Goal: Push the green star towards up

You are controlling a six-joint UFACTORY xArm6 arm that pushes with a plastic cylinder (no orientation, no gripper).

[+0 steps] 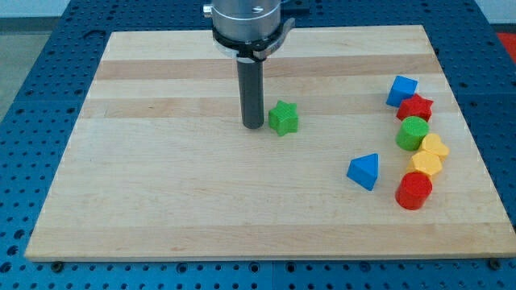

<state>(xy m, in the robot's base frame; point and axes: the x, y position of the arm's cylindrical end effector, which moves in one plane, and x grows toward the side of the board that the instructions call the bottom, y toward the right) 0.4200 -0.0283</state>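
One green star (283, 118) sits on the board (161, 201), a little above centre. My tip (253, 126) is down on the board just beside the star's left, a thin gap showing between them. It's a plain rod, so no jaws to be spread or pressed together. No writing or labels readable anywhere. Well off to the view's right: blue cube (401, 90), red star (416, 107), green cylinder (413, 133), two yellow blocks (429, 156), red cylinder (414, 191), packed in a column. Blue triangle (364, 171) lies apart, left of them.

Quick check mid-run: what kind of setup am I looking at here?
Probably a lab tabletop pushing rig: a wooden board on a blue perforated bench, small coloured blocks, and my tip just left of the green star.
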